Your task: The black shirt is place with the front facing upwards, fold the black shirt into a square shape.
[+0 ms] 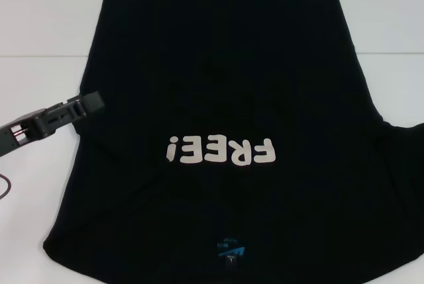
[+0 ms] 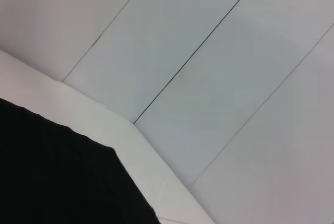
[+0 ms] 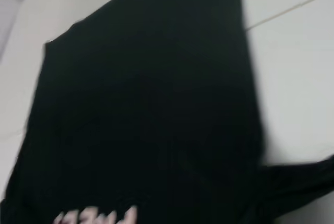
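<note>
Head view: the left end effector [image 1: 91, 103] reaches in from about nine o'clock, its dark arm stretched low across the white tabletop [image 1: 40, 12], its tip just at the left edge of the black shirt [image 1: 225, 79]; whether its fingers are apart or together I cannot tell, nor whether they hold any cloth; the right end effector does not show here; the black shirt lies spread flat over most of the tabletop, front up, hem toward twelve o'clock and neck toward six; the off-white "FREE!" lettering [image 1: 220, 151] reads upside down, below centre; a small blue neck label [image 1: 230, 251] sits near six o'clock; the left sleeve seems tucked in, giving a straight slanting edge, while the right sleeve [image 1: 401, 138] spreads out toward three o'clock

Left wrist view: a corner of the black shirt [image 2: 57, 177] lies on the white tabletop [image 2: 125, 130]; beyond it stand pale wall panels [image 2: 219, 78] with thin dark seams; no fingers show

Right wrist view: the black shirt [image 3: 151, 109] fills most of the picture, blurred by the hand's motion; a bit of the lettering [image 3: 96, 216] peeps in at the edge; no fingers show
</note>
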